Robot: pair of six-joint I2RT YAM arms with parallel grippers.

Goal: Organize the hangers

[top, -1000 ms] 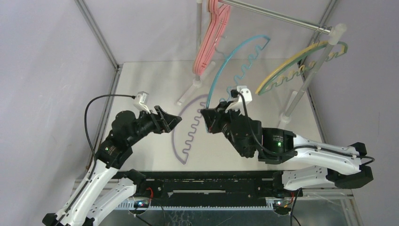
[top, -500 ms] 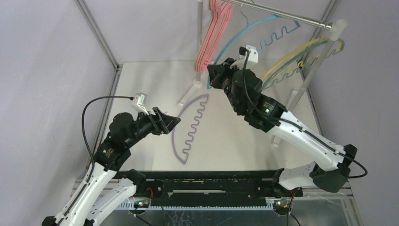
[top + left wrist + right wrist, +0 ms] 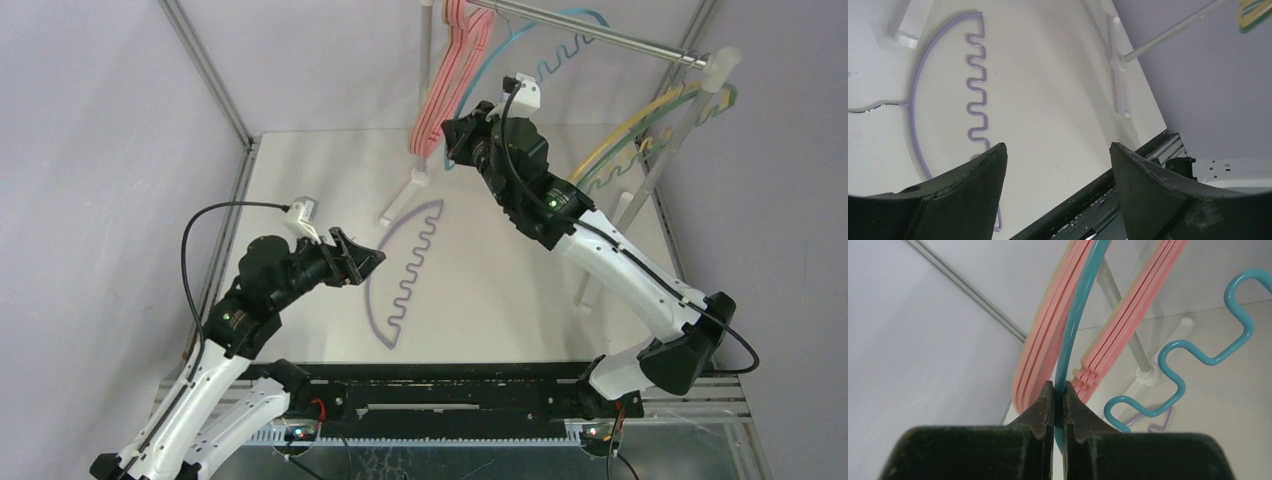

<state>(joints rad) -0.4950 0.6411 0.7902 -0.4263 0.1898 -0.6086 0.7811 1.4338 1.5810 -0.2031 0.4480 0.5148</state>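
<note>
Plainly nearer, the left hand [image 3: 366, 261] hovers spread and empty just beside the purple hanger [image 3: 911, 107], which lies flat on the table [image 3: 300, 170] with its long axis running away from the arms, while the right hand [image 3: 1058, 390] pinches the blue hanger [image 3: 1070, 335] by its arc, up by the rail [image 3: 590, 32].

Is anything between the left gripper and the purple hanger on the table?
Nothing visible. The open left gripper hovers right by the purple hanger, which lies flat on the table with nothing between them.

walls [image 3: 100, 150] pale lilac | table [image 3: 500, 300] white | metal rail [image 3: 620, 40] on white poles [image 3: 654, 180]
</note>
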